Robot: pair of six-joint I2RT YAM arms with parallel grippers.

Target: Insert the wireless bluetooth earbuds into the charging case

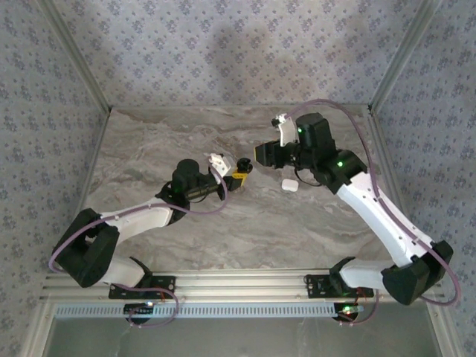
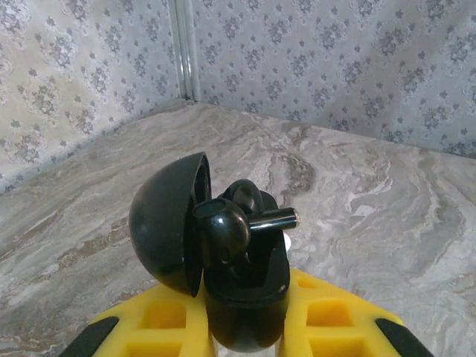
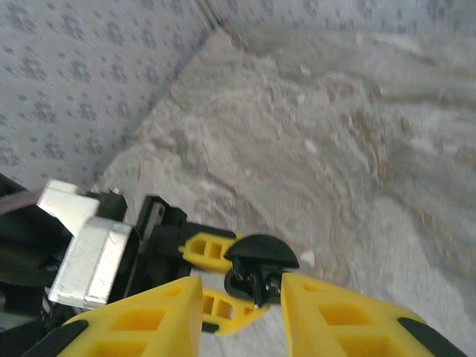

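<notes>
When viewed from above and behind, finds the left gripper [image 1: 240,174], yellow-fingered, clamped shut on a glossy black rounded plastic charging case [image 1: 245,163] near mid-table, with the right gripper [image 1: 256,156] just beside it at 2 o'clock, jaws too small here to judge. Notes a small white rounded object [image 1: 290,186] on the grey marbled table [image 1: 223,230], at 4 o'clock of the case, apart from both claws.

From the left wrist, brings out detail lost from above: hinged lid [image 2: 165,223] standing open toward 9 o'clock, and one of the tiny black stemmed wireless bluetooth earbuds [image 2: 223,229] lying across the case mouth, stem pointing to 3 o'clock, seemingly not seated. Hints at a second bud [image 2: 245,195] behind it at 12 o'clock, apparently in its well; cannot confirm.

From the right wrist, adds the right claw's state: yellow fingers [image 3: 327,312] part-way apart, nothing pinched between them, case ahead at 12 o'clock.

Judges the bud very light, hard, smooth and slippery, prone to flick away under a squeeze. Suggests pinching the stem gently rather than the rounded head.
</notes>
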